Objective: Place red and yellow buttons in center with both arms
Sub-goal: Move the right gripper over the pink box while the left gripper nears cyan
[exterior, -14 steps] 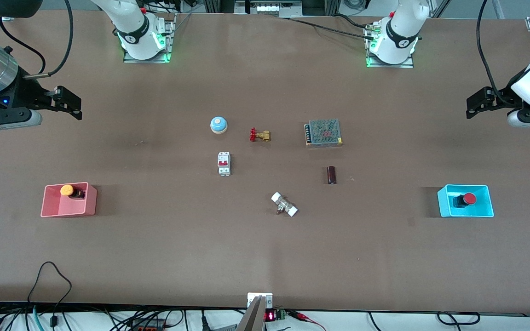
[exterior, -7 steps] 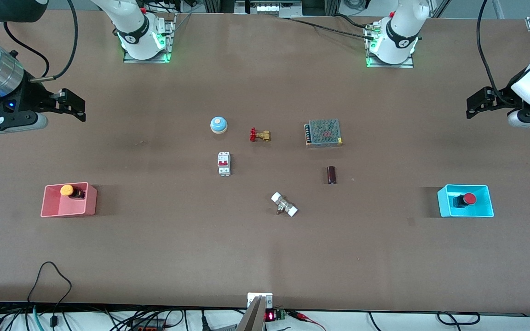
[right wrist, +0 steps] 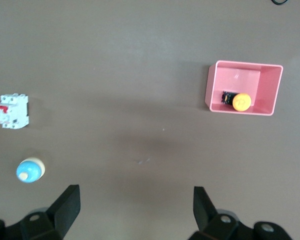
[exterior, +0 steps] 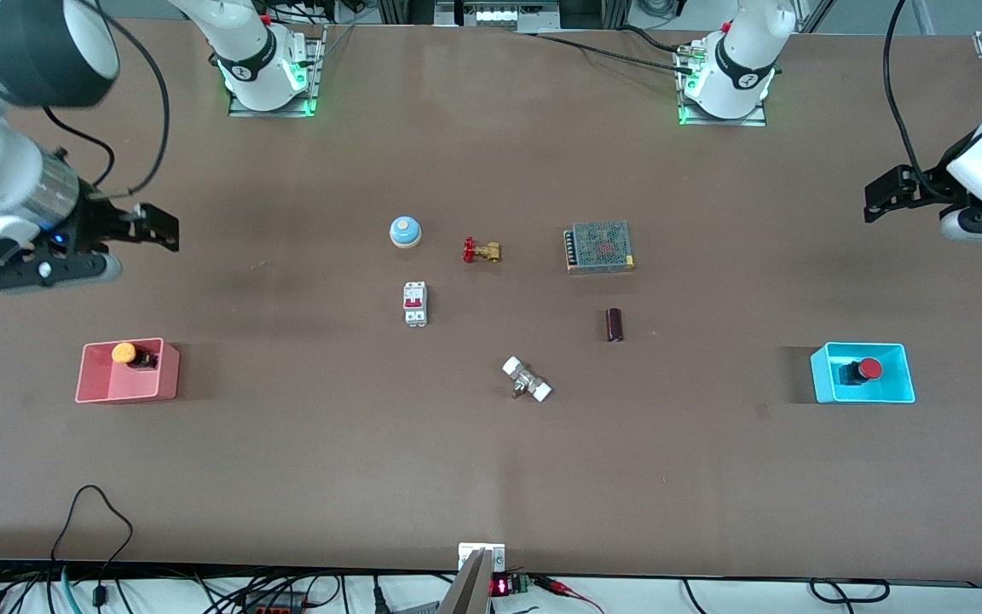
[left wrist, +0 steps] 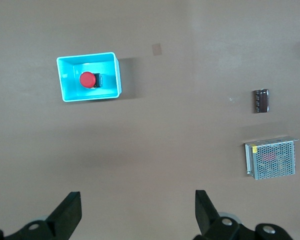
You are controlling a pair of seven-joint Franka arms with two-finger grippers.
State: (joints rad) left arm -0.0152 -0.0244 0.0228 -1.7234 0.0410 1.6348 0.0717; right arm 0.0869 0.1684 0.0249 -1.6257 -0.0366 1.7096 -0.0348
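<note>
The orange-yellow button (exterior: 124,352) lies in the pink bin (exterior: 127,392) at the right arm's end of the table. The red button (exterior: 869,368) lies in the cyan bin (exterior: 866,396) at the left arm's end. My right gripper (exterior: 163,230) is open and empty over bare tabletop, apart from the pink bin. My left gripper (exterior: 879,200) is open and empty over bare tabletop, apart from the cyan bin. The right wrist view shows the open right gripper (right wrist: 136,205), the yellow button (right wrist: 241,102) and the pink bin (right wrist: 212,90). The left wrist view shows the open left gripper (left wrist: 138,210), the red button (left wrist: 87,79) and the cyan bin (left wrist: 65,80).
Around the brown table centre (exterior: 491,315) lie a blue bell (exterior: 405,231), a brass valve with a red handle (exterior: 481,251), a white breaker (exterior: 415,304), a mesh power supply (exterior: 599,246), a dark cylinder (exterior: 615,325) and a white-ended fitting (exterior: 527,379).
My right arm has swung so that its gripper is closer to the pink bin, still open. My left arm has hardly moved. The buttons have stayed in their bins.
</note>
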